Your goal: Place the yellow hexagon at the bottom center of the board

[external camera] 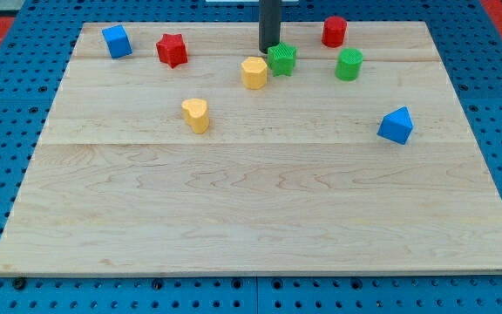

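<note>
The yellow hexagon [254,72] sits near the view's top centre of the wooden board [260,227]. My tip [268,50] is just above and slightly right of it, close to its upper edge, and touching or almost touching the left side of a green star-like block [281,58]. A second yellow block, heart-shaped [196,114], lies lower left of the hexagon.
A blue cube [116,41] and a red star [172,50] lie at the top left. A red cylinder-like block [335,31] and a green cylinder-like block [349,64] lie at the top right. A blue block [396,126] lies at the right.
</note>
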